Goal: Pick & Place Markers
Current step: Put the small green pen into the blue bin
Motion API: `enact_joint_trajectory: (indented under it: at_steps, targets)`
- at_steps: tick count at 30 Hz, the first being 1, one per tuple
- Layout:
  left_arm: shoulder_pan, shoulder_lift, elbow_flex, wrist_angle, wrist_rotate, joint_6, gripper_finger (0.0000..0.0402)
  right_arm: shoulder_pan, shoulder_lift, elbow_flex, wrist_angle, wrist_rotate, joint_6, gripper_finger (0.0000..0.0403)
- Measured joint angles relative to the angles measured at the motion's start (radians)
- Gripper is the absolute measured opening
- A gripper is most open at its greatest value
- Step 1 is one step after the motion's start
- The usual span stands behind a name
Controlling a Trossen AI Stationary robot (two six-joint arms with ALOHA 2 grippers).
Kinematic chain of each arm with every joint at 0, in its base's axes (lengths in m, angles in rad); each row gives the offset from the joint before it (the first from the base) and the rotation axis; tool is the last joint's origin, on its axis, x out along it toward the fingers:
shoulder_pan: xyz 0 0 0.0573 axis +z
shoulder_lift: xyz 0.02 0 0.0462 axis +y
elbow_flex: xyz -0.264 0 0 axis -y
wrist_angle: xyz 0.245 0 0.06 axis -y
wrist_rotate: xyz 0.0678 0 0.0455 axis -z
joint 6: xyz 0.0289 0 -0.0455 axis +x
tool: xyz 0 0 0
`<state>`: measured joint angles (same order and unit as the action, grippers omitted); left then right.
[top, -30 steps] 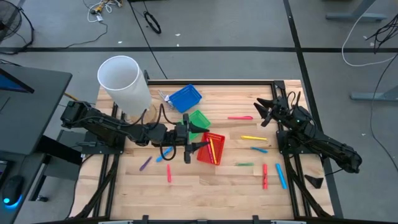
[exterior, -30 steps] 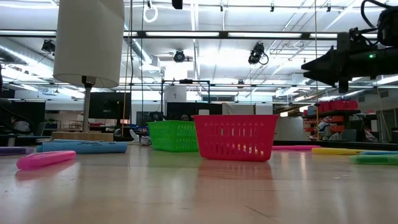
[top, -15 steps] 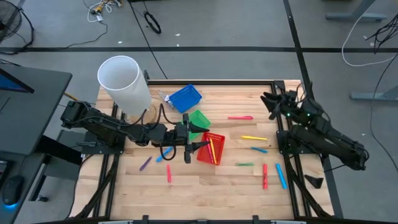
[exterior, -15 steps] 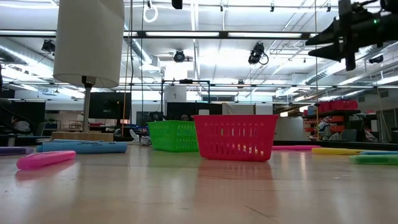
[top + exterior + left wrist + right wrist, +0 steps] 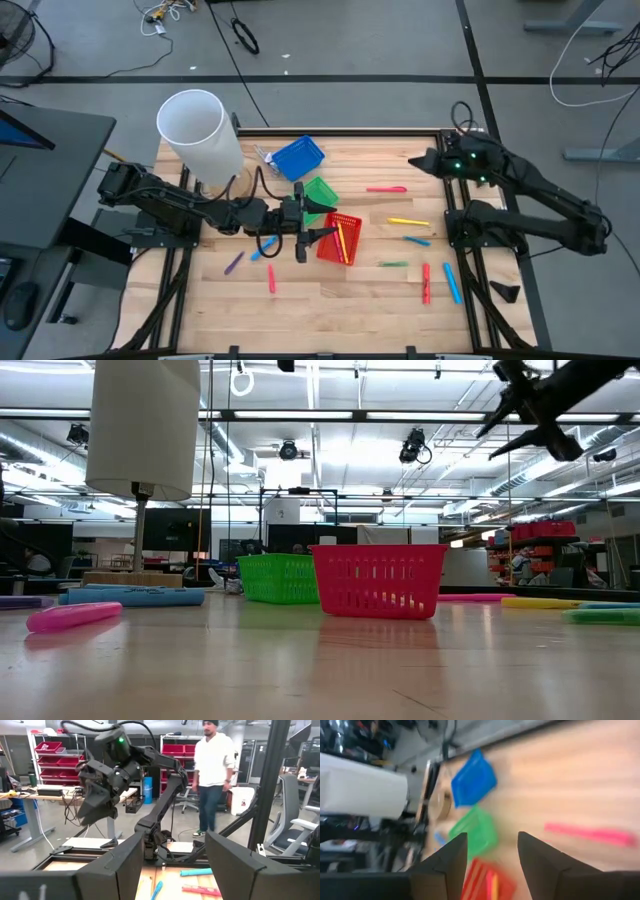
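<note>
Right tool (image 5: 415, 161) now higher above slim plastic markers (image 5: 408, 222), prongs apart.

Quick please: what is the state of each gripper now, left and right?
Left gripper: open, empty, beside the red basket.
Right gripper: open, empty, raised over the table's far right.

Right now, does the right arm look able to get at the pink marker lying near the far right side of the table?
Probably yes. The right gripper hangs open above the table's far right edge, and the pink marker lies apart from the baskets with bare wood around it. Nothing stands between them.
</note>
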<state>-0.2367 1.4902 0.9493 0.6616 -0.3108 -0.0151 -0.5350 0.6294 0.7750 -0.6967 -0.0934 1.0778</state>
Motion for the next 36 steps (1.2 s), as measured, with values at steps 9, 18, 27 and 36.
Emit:
enact_joint_trajectory:
  at_steps: [9,18,27,36]
  targets:
    - [0.000,0.000,0.000,0.029,0.053,0.000,0.0218,0.073,0.131,0.097,0.024,-0.109,0.138,0.0176]
    - [0.000,0.000,0.000,0.047,0.053,0.000,0.0218,0.254,0.185,0.102,0.022,-0.108,0.135,0.0176]
    - [0.000,0.000,0.000,0.051,0.053,-0.003,0.0218,0.469,0.251,0.102,0.005,-0.129,-0.031,0.0176]
    - [0.000,0.000,0.000,0.090,0.053,-0.052,0.0218,0.656,0.349,0.103,-0.016,-0.098,-0.303,0.0176]
